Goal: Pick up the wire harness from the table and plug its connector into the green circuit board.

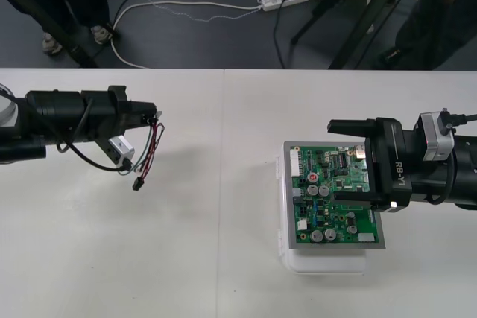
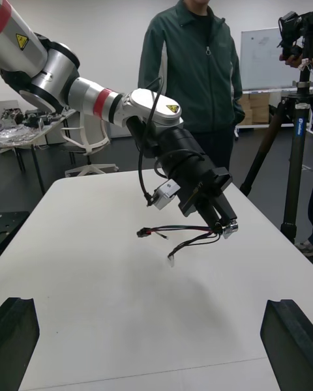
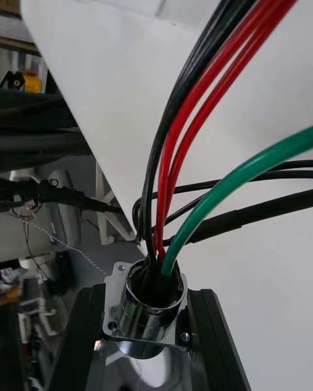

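Green circuit board (image 1: pixel 332 202) on white base (image 1: pixel 328 262), R side of surface (image 1: pixel 223 258) | L end effector (image 1: pixel 149 118) clamped on harness (image 1: pixel 149 147) at metal socket (image 3: pixel 149 300); wires + black plug (image 1: pixel 137 184) dangle clear of surface, well apart from board | R end effector (image 1: pixel 334 161) wide open, empty, over board | pickup done; transfer + plug-in left.

Off-task stuff: plain light table (image 1: pixel 186 258) with a seam down its middle, dark floor (image 1: pixel 194 46) past the far edge carrying loose cables (image 1: pixel 201 5), a white power strip (image 1: pixel 283 0) and black tripod legs (image 1: pixel 364 20).
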You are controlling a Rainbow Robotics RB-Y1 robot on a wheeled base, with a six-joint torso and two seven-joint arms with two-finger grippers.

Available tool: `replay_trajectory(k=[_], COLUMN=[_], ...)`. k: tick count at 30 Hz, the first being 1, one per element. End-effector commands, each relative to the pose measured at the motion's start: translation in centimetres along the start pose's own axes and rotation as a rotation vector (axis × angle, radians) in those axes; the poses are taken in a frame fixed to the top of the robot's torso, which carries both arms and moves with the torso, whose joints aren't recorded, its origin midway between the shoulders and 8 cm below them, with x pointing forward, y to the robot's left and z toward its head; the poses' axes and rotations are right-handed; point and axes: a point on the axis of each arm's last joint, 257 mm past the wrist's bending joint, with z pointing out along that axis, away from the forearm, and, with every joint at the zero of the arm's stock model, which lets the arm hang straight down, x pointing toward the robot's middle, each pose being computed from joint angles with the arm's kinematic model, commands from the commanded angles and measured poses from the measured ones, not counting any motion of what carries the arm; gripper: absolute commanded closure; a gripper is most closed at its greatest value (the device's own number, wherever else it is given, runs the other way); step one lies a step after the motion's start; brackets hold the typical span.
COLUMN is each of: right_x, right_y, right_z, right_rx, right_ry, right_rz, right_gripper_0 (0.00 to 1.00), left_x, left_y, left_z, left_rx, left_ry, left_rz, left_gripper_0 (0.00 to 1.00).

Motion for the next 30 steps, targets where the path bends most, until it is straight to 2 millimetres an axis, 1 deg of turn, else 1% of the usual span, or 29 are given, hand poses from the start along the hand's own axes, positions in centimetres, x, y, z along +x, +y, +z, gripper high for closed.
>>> replay_trajectory(k=[1,4,7,11,13,19,26,30], right_x=[-0.8,-0.8,-0.8,-0.8,-0.8,-0.8,-0.8,-0.9], right_y=[-0.5,-0.5,-0.6,-0.6,-0.7,-0.9,-1.0,-1.2], right_z=[-1.2,-1.4,-1.5,-1.7,-1.7,-2.0,-2.1,-2.1], right_rx=[0.017,0.018,0.021,0.027,0.029,0.043,0.050,0.057], right_ry=[0.032,0.037,0.038,0.039,0.039,0.040,0.040,0.035], right_rz=[0.019,0.022,0.025,0.031,0.035,0.048,0.056,0.062], right_gripper_0=[0.00,0.00,0.00,0.00,0.00,0.00,0.00,0.00], left_x=[-0.5,-1.2,-2.3,-3.7,-4.4,-5.1,-5.3,-5.7], left_y=[5.1,6.4,7.5,8.0,8.0,7.7,7.0,6.6], left_z=[-2.3,-3.1,-3.9,-4.3,-4.4,-4.3,-3.4,-2.4], left_rx=[-0.061,-0.102,-0.139,-0.161,-0.178,-0.250,-0.322,-0.366], left_ry=[-0.081,-0.100,-0.125,-0.155,-0.173,-0.194,-0.176,-0.168], left_rz=[-0.145,-0.218,-0.308,-0.401,-0.472,-0.657,-0.741,-0.798], left_gripper_0=[1.00,1.00,1.00,1.00,1.00,1.00,1.00,1.00])
